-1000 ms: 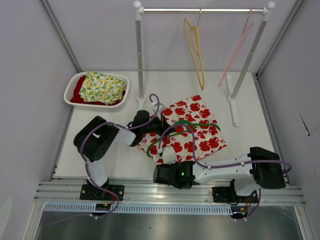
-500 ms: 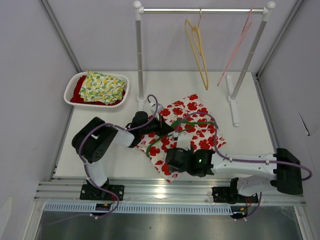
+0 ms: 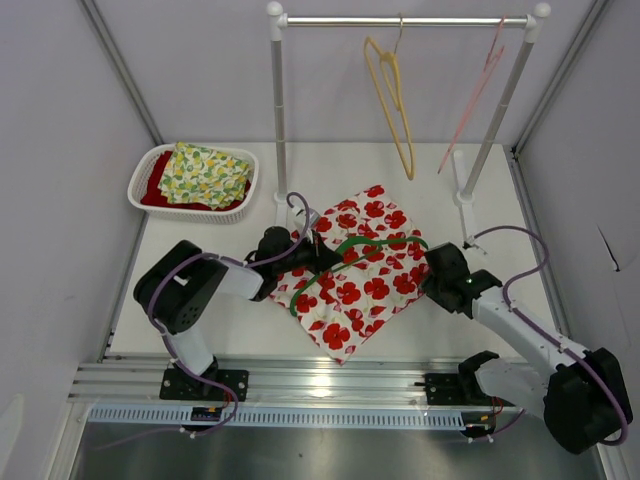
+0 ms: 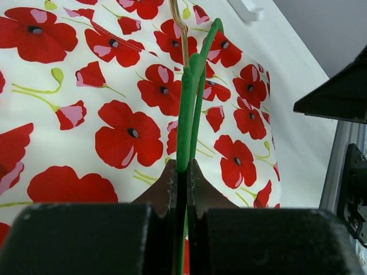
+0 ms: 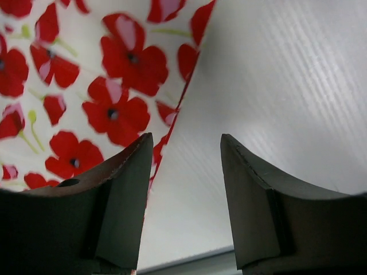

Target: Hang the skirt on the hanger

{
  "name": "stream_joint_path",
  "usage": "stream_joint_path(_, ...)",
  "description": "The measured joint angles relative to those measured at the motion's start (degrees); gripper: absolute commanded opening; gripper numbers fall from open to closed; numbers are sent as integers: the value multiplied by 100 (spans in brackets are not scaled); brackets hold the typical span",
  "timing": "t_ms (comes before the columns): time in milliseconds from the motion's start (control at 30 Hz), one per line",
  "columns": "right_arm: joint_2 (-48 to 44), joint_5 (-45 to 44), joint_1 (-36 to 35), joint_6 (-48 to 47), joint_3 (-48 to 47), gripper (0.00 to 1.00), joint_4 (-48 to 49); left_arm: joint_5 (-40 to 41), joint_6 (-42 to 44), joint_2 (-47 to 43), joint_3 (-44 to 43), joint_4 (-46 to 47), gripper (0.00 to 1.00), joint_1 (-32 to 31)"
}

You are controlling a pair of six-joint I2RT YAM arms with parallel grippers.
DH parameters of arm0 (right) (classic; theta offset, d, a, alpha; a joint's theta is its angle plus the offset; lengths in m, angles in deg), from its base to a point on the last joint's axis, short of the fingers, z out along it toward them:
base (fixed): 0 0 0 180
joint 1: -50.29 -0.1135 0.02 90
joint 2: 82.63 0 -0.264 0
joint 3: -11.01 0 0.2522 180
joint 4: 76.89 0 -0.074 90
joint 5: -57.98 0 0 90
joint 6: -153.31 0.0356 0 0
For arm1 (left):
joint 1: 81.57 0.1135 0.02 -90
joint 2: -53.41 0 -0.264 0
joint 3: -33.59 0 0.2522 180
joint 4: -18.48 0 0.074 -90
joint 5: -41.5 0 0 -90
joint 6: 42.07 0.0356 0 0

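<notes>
Far left: white latticed plastic basket (image 3: 148,190), holding a folded yellow-green print cloth (image 3: 203,172) over something red.

Left gripper (image 3: 322,255) (image 4: 182,171): jaws are seen clamped tight on a thin green hanger (image 3: 352,247) (image 4: 190,109), a smooth curved rod lying across the cloth.

Skirt (image 3: 358,288) (image 4: 120,123) (image 5: 86,80): matte white fabric with red poppies. It is spread flat on the white table (image 3: 240,320) as a rough diamond, one corner toward the near edge, under the hanger.

Right gripper (image 3: 432,276) (image 5: 183,172): dark fingers are held wide apart with nothing between them, straddling the skirt's right hem.

Half a second ago the right arm was stretched over the skirt's near-left part. It is now found at the right edge, and the cloth is noted as lying flatter. The left grip is unchanged.
</notes>
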Motion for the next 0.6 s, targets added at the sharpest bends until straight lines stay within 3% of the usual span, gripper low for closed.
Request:
stream_joint_path(267,529,376,1298,-289,114,56,706,87,-39,-7,52,68,0,0)
stream_joint_path(500,1333,509,1650,-426,96,55,1331,116,-42,-37,127,153,0,0)
stream_joint_path(600,1436,538,1744,-457,94,47,1550,118,-42,-39,131,164,0,0)
